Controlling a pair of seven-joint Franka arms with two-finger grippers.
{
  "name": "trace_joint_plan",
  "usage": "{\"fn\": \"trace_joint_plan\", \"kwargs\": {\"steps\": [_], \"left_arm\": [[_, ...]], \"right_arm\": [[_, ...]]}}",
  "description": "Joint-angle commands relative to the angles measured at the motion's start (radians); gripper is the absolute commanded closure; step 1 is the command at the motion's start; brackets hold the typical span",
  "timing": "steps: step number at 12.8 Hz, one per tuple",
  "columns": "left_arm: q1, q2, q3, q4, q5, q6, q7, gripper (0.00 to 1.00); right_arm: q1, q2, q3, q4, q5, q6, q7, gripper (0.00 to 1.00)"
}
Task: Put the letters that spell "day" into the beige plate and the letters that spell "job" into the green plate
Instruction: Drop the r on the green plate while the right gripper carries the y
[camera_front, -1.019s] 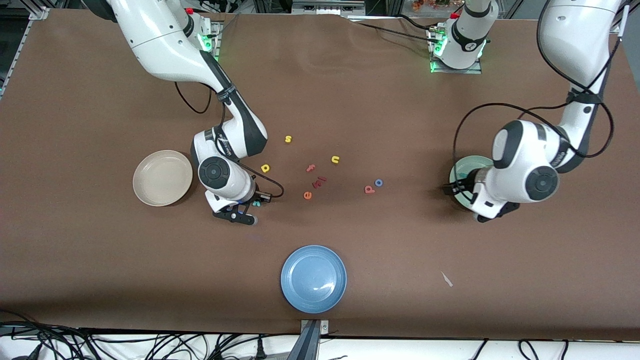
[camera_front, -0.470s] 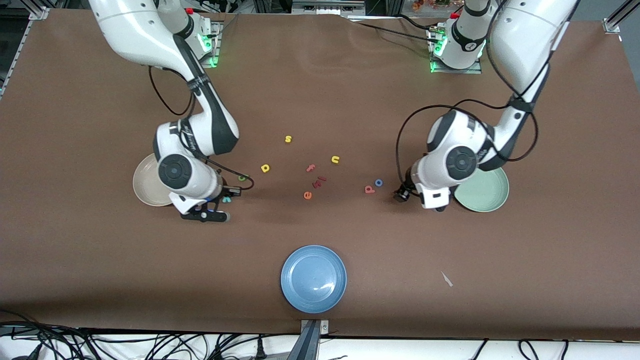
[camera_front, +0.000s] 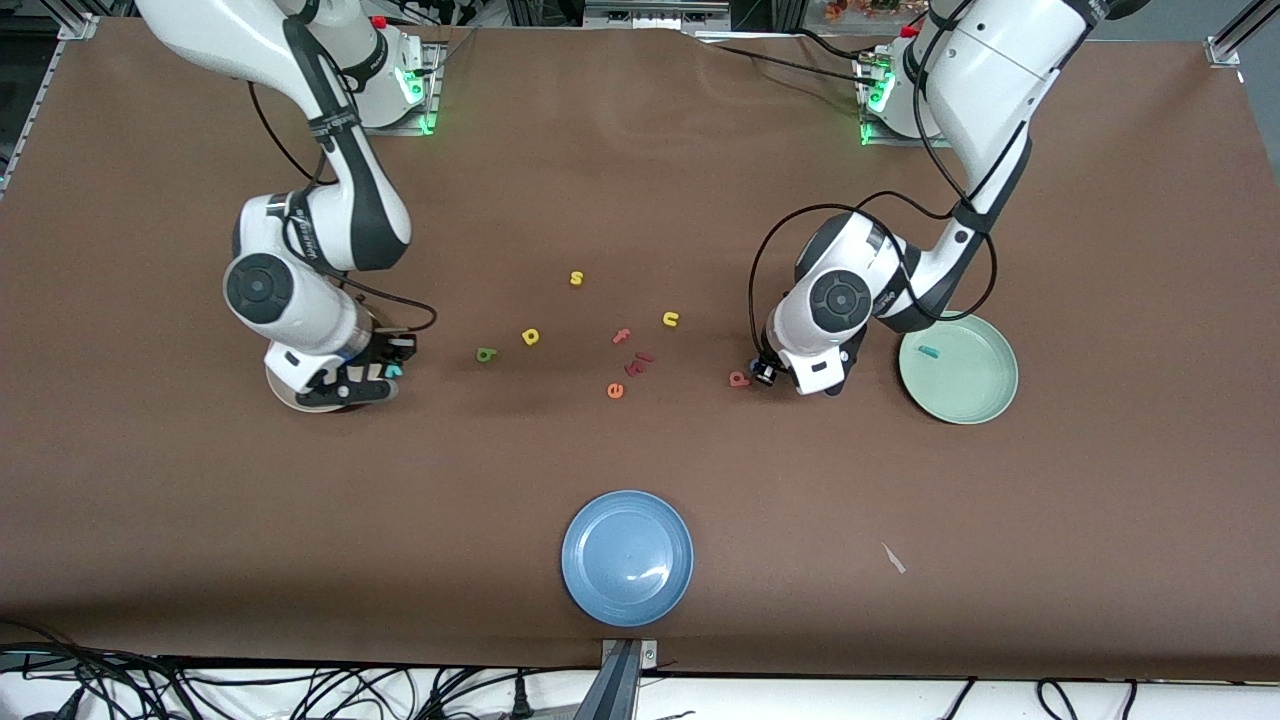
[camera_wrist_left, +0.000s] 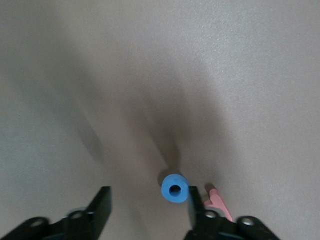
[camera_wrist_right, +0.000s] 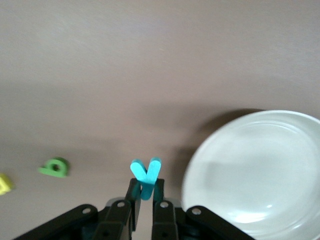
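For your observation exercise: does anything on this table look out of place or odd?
Only one thing: a small pale scrap lies on the brown table, nearer the front camera than the green plate. It matches neither letters nor plates. Otherwise nothing stands out.

Letters (camera_front: 622, 336) lie mid-table. From them: first plate (camera_front: 975, 402) at 3 o'clock, holding the "j" (camera_front: 930, 352); second plate (camera_front: 283, 400) at 9 o'clock; third plate (camera_front: 627, 557) at 6 o'clock, nearest the camera.

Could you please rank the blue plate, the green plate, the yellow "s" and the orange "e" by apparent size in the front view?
1. blue plate, slightly largest
2. green plate, close second
3. orange "e" and yellow "s" look alike
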Motion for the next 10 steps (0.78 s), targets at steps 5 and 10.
{"fn": "trace_joint_plan", "kwargs": {"steps": [5, 10], "left_arm": [[-0.010, 0.012, 0.007, 0.007, 0.054, 0.063, -0.099, 0.51], [-0.013, 0.038, 0.009, 0.005, 0.083, 0.088, -0.130, 0.51]], "right_arm": [[-0.009, -0.034, -0.100, -0.172, 0.028, 0.170, -0.305, 0.99], [-0.002, -0.036, -0.023, -0.123, 0.068, 0.101, -0.140, 0.00]]}}
